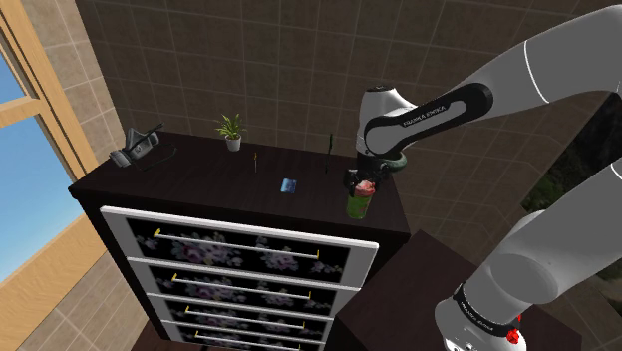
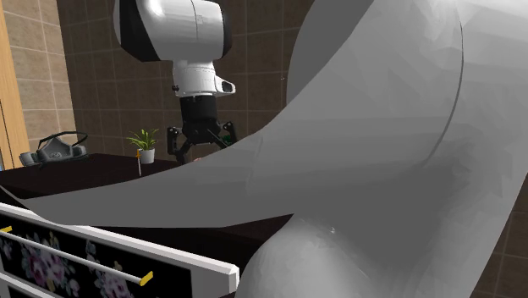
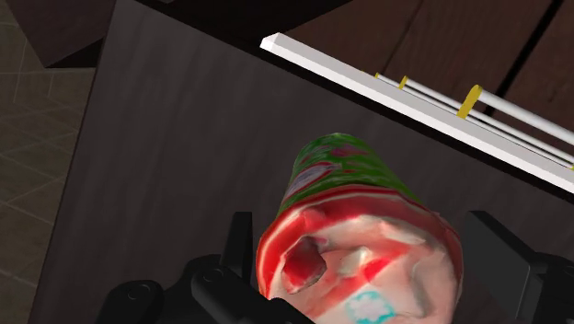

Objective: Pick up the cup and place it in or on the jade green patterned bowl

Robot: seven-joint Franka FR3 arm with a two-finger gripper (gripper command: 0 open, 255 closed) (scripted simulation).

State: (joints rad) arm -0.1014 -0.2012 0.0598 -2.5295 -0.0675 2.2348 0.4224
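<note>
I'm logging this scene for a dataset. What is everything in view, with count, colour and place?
cup: one, green and red, dresser top near its front edge
potted plant: one, green in a white pot, back of the top
grey device: one, grey and black, top's corner at the shoulder view's left
small blue item: one, blue, middle of the top
dresser: one, dark, white-framed floral drawers
arm: one, white
tool: one, black, open around the cup

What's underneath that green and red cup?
The dark dresser top, near its front edge. The cup itself covers the spot right below, so contact cannot be seen.
</note>
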